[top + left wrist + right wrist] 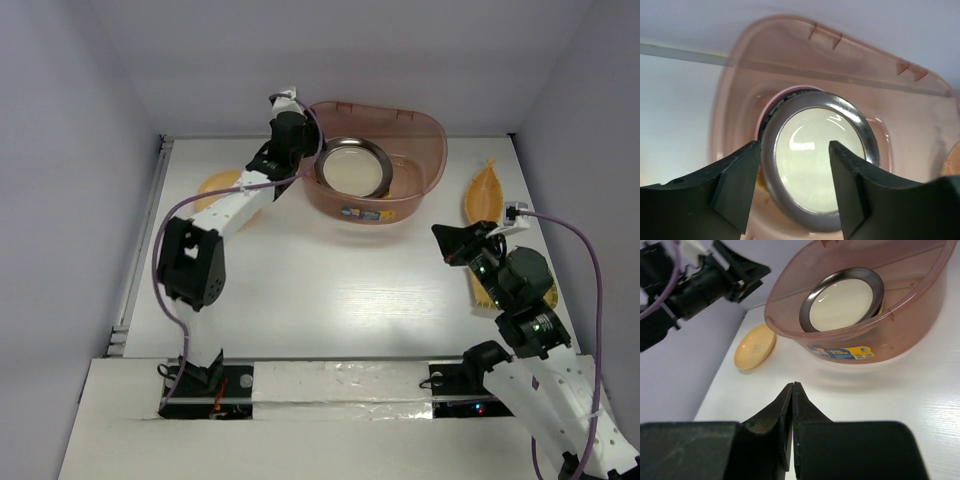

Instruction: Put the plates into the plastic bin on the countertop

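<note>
The reddish-brown plastic bin [424, 180] stands at the back middle of the white countertop [330, 290]. A shiny metal plate [352, 167] leans inside it on a pink plate whose edge shows in the left wrist view [786, 92]. My left gripper [308, 143] is open and empty over the bin's left rim, its fingers framing the metal plate [815, 155] from above. A round yellow-orange plate [220, 184] lies left of the bin. An orange leaf-shaped plate [483, 192] lies to the right. My right gripper [452, 243] is shut and empty above the countertop, right of centre.
A yellow woven piece [487, 291] shows under my right arm. The bin [912, 330] has a sticker [842, 352] on its front. Pale walls close in the countertop on three sides. The left arm's cable [165, 240] loops over the left side.
</note>
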You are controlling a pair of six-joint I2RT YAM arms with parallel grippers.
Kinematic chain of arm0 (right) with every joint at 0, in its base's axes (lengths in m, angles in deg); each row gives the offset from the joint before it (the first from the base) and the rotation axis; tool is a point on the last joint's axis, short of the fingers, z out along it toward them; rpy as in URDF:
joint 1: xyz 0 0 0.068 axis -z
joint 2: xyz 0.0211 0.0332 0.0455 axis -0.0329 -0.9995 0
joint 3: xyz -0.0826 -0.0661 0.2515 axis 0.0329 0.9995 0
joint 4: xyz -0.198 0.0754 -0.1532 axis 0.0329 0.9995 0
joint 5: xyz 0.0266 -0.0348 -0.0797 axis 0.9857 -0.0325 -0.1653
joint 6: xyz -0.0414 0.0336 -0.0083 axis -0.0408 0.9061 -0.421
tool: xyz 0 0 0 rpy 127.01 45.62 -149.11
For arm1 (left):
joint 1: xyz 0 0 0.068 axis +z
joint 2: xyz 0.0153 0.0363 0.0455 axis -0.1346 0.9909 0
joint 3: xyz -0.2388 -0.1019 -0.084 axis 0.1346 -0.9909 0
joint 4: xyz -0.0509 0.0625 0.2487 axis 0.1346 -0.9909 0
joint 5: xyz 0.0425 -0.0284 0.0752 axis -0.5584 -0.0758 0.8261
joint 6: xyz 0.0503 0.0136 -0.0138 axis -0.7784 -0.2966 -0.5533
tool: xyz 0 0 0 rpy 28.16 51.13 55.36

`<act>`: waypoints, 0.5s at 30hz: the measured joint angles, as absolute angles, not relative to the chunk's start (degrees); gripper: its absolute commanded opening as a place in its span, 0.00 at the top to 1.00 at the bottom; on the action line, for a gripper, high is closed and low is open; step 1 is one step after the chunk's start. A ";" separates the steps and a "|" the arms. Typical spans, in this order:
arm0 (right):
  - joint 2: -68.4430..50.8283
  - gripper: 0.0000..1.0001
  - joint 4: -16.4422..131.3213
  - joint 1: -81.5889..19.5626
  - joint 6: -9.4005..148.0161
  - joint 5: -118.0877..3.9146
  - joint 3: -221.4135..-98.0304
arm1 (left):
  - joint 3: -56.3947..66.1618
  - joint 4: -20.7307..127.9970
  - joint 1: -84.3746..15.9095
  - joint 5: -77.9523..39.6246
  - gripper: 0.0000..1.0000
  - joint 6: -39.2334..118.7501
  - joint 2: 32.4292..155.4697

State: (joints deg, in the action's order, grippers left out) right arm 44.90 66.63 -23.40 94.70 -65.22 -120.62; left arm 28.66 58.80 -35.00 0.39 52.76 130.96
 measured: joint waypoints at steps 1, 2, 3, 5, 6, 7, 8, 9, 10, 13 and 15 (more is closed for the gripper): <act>44.92 0.99 66.60 -23.40 94.63 -65.22 -120.62 | 25.60 59.58 -34.98 1.15 0.52 52.65 127.82; 44.90 1.00 66.54 -23.40 94.57 -65.22 -120.62 | 21.79 61.33 -34.98 2.03 0.63 52.67 124.04; 44.90 1.00 66.43 -23.40 94.61 -65.20 -120.60 | 17.53 62.62 -34.91 2.99 0.70 53.06 119.69; 44.90 1.00 65.86 -23.40 94.63 -65.20 -120.27 | 9.25 65.75 -34.50 4.54 0.81 53.92 110.88; 44.88 1.00 65.55 -23.40 94.63 -64.94 -119.97 | 4.53 67.41 -33.91 5.57 0.82 54.96 105.96; 44.85 1.00 65.38 -23.40 94.63 -64.74 -119.64 | 0.18 68.89 -33.10 6.66 0.83 56.08 101.44; 44.81 1.00 65.29 -23.40 94.63 -64.59 -119.24 | -4.33 70.95 -31.96 7.75 0.87 57.74 97.17; 44.74 1.00 65.05 -23.40 94.63 -64.43 -118.81 | -9.14 72.63 -30.50 9.02 0.88 59.75 93.28; 44.64 0.99 64.85 -23.40 94.63 -64.30 -118.37 | -13.90 73.48 -28.79 10.18 0.88 61.54 89.50; 43.70 0.91 63.57 -23.40 94.68 -63.51 -117.06 | -28.04 75.21 -21.56 11.29 0.75 67.31 81.85; 42.47 0.80 62.58 -23.40 94.83 -62.22 -116.62 | -33.96 74.18 -16.79 10.94 0.56 70.20 80.93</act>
